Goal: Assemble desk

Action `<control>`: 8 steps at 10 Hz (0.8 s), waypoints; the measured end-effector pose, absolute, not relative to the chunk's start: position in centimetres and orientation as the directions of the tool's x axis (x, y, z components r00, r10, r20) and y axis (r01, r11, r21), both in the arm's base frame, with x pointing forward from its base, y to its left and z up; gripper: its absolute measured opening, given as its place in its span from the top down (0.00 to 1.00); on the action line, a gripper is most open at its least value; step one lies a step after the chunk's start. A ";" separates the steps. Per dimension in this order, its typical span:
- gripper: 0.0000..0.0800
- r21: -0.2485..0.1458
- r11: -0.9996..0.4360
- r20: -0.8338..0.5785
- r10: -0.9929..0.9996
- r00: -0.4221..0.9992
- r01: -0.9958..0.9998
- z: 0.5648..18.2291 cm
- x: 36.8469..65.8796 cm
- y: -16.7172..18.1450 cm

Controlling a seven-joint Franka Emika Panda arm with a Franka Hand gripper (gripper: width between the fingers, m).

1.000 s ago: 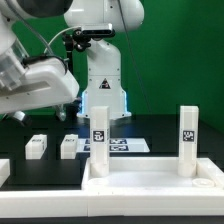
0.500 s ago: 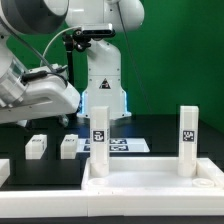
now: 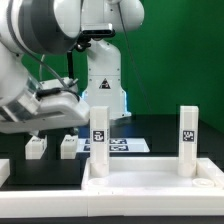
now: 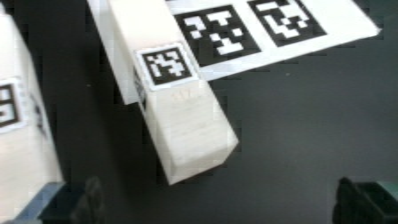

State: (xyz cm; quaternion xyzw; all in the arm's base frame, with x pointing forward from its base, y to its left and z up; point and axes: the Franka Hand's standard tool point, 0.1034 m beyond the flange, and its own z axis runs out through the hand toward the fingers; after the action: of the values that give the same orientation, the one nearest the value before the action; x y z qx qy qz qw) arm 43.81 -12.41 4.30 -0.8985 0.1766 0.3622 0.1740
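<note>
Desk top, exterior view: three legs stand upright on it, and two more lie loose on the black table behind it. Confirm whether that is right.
Not right. The exterior view shows only two legs upright on the desk top: one at that view's left, one at its right. The rest holds: two loose legs lie on the black table behind it.

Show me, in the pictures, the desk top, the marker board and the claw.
desk top (image 3: pixel 150 205), exterior view, its front wall.
marker board (image 4: pixel 215 32), wrist view, a printed tag.
claw (image 4: pixel 221 200), wrist view, midway between its fingertips.
</note>
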 end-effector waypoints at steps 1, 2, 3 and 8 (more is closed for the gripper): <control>0.19 -0.181 -0.877 -0.715 -0.193 0.672 -0.444 4.2 43.6 -12.3; 0.19 -0.181 -0.877 -0.714 -0.194 0.672 -0.446 4.2 43.6 -12.4; 0.19 -0.181 -0.877 -0.715 -0.194 0.672 -0.445 4.2 43.6 -12.4; 0.19 -0.166 -0.871 -0.749 -0.194 0.634 -0.462 2.4 40.7 -11.7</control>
State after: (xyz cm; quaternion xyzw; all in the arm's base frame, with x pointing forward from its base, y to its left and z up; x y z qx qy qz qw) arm 40.74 -11.71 2.44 -0.8869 0.1848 0.3859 0.1740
